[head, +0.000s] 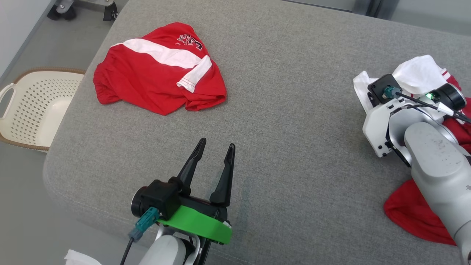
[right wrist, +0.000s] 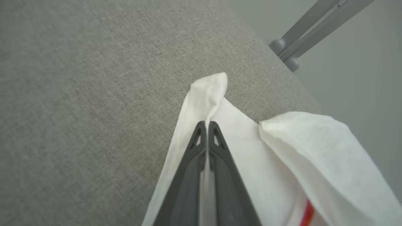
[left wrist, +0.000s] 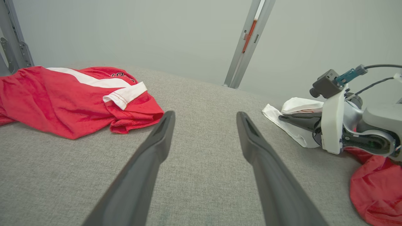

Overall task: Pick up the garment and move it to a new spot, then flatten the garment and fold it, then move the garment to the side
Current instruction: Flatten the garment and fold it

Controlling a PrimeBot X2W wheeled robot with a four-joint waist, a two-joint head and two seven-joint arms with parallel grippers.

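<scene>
A red and white garment [head: 419,75] lies crumpled at the right edge of the grey padded surface [head: 294,129]. Its red part [head: 412,217] trails toward me under the right forearm. My right gripper [right wrist: 207,123] is shut on a fold of the garment's white cloth [right wrist: 282,150], with the cloth's corner poking out past the fingertips. From the left wrist view the right gripper [left wrist: 281,118] lies low over the white cloth [left wrist: 295,131]. My left gripper [head: 217,145] stands open and empty above the front middle of the surface; its fingers [left wrist: 157,141] point across bare fabric.
A second red garment [head: 147,79] with a white stripe lies bunched at the far left of the surface. A cream perforated basket [head: 33,106] sits on the floor beyond the left edge. A grey metal post [left wrist: 245,47] rises behind the surface.
</scene>
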